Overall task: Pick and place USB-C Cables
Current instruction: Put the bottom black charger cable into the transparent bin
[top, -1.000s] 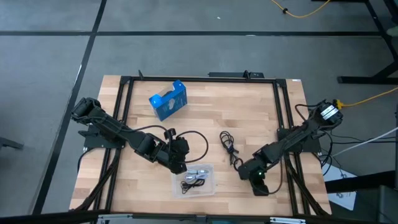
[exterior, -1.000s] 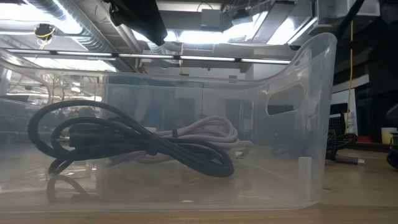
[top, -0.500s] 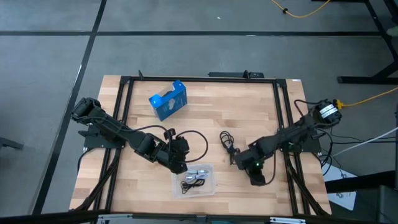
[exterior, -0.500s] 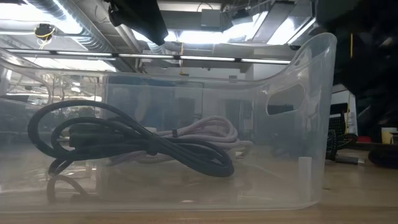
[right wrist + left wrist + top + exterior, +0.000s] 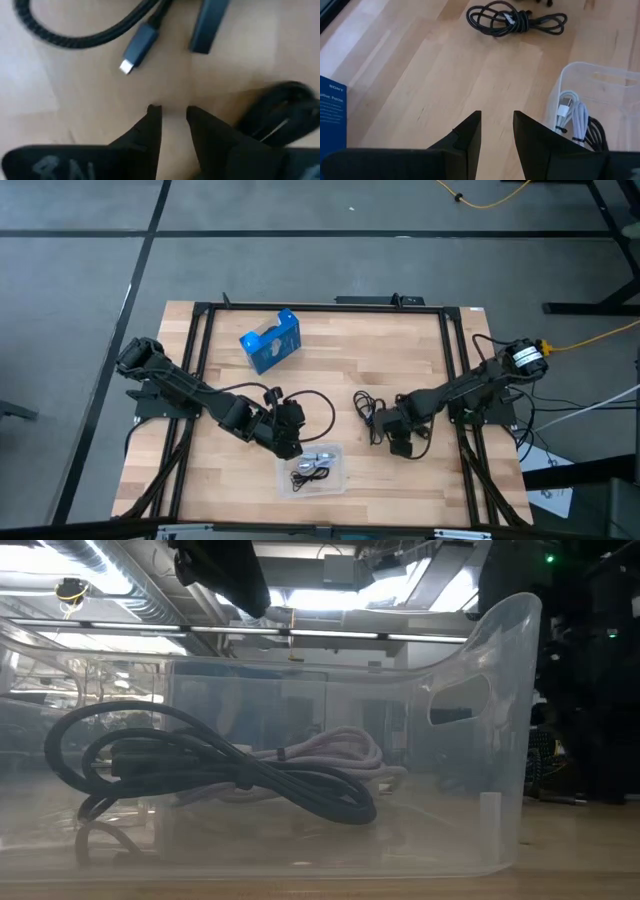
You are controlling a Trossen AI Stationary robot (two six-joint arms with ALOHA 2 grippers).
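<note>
A pale butcher-block wooden table (image 5: 330,370) framed by black metal rails stands on a grey floor crossed with dark tape lines; a yellow cord trails over the floor past the table's far right corner. Near the far left corner lies a blue cardboard box with white marks (image 5: 270,341).

Close to the near edge, about midway along it, sits a clear rectangular plastic tray (image 5: 338,478). Seen from table height, it holds a coiled black USB-C cable (image 5: 210,775) with a light grey bundled cable (image 5: 335,752) behind it, under a ceiling of bright strip lights and ducts.

The left gripper (image 5: 286,442) hangs just off the tray's far left corner, its dark fingers (image 5: 470,137) a narrow gap apart with nothing between them. A loose black cable loop (image 5: 312,408) curves over the wood beside it.

The right gripper (image 5: 398,442) is low over the table right of centre, fingers (image 5: 152,125) slightly parted and empty above bare wood. Just beside it lies a tied black cable bundle (image 5: 369,416), and its wrist camera shows a dark connector with a silver tip (image 5: 136,50) close ahead.
</note>
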